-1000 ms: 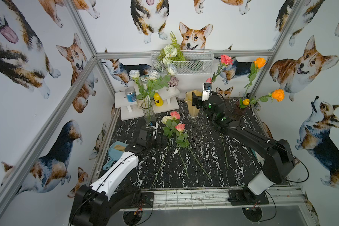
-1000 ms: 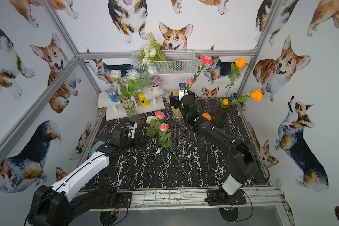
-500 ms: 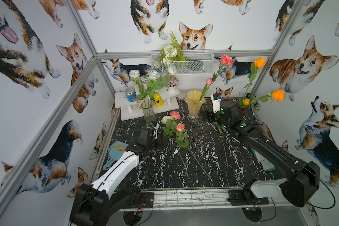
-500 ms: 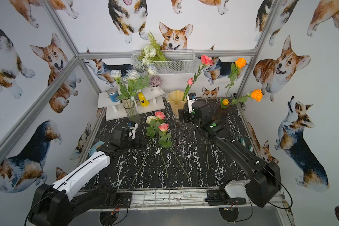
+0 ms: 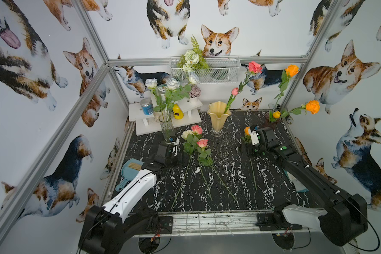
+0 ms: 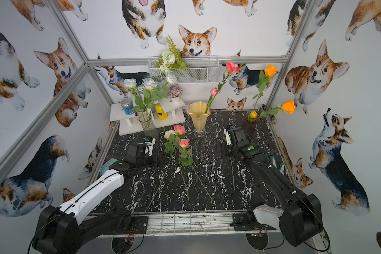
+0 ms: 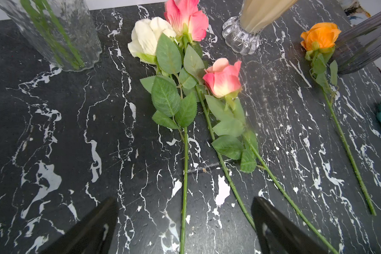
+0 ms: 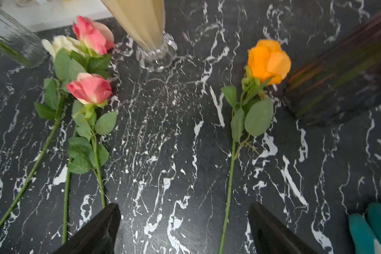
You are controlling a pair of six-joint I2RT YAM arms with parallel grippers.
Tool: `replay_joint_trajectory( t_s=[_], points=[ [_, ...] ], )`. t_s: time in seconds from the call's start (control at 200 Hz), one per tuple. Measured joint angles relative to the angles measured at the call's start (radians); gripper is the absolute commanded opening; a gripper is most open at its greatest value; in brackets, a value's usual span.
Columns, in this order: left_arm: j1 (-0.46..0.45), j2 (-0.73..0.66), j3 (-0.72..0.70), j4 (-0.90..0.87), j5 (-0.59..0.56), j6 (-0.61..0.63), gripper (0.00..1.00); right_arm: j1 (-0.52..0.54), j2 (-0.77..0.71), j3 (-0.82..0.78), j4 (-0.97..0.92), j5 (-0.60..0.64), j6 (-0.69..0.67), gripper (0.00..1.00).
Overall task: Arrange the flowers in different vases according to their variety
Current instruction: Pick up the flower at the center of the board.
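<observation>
Sorting looks maybe two-thirds done. White stems are parked in the clear vase [image 5: 166, 125] at centre-left of a top view, pink ones in the cream vase [image 5: 218, 118] at mid-frame, and orange ones in the purple vase [image 5: 272, 123] further right. Four flowers are not yet sorted and lie flat on the table [image 5: 233, 158]: a white rose [image 5: 187, 134] and two pink roses [image 5: 202, 143] bunched at the centre, and an orange rose [image 5: 247, 131] on its own at centre-right, near the purple vase.

The pickup of that orange rose seems to be the step in hand. The right gripper [image 8: 184, 206] is held low over it, spread wide with nothing clamped, and the stem is seen running between the jaws, off-centre. A short drop and a squeeze on the stem would be needed next, then a lift and a tilt upright for the purple vase.

The left gripper [image 7: 185, 199] is spread wide and empty too, with the white rose's stem lined up between its jaws.

The orange rose itself: full bloom, a few leaves, long thin green stem.
</observation>
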Motion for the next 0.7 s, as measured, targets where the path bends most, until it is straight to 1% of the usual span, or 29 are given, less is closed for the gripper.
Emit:
replay_joint_trajectory(
  t_s=[0.14,0.235,0.285,0.335,0.49,0.701],
  points=[
    [-0.001,0.0,0.002,-0.004,0.0,0.0,1.0,-0.061,0.051,-0.017,-0.019,-0.031,0.0,0.93],
    [-0.003,-0.002,0.002,-0.004,0.0,0.0,1.0,-0.09,0.111,-0.016,-0.02,-0.047,0.0,0.89],
    [-0.005,-0.004,0.002,-0.005,0.0,0.0,1.0,-0.102,0.149,-0.016,-0.021,-0.051,0.0,0.85],
    [-0.005,-0.006,0.002,-0.005,0.001,0.0,1.0,-0.109,0.185,-0.015,-0.021,-0.057,0.0,0.83],
    [-0.008,-0.01,0.003,-0.012,0.0,0.0,1.0,-0.121,0.306,-0.015,-0.019,-0.071,0.0,0.72],
    [-0.009,-0.013,0.005,-0.015,0.0,0.004,1.0,-0.129,0.371,-0.015,-0.016,-0.077,0.0,0.64]
  ],
)
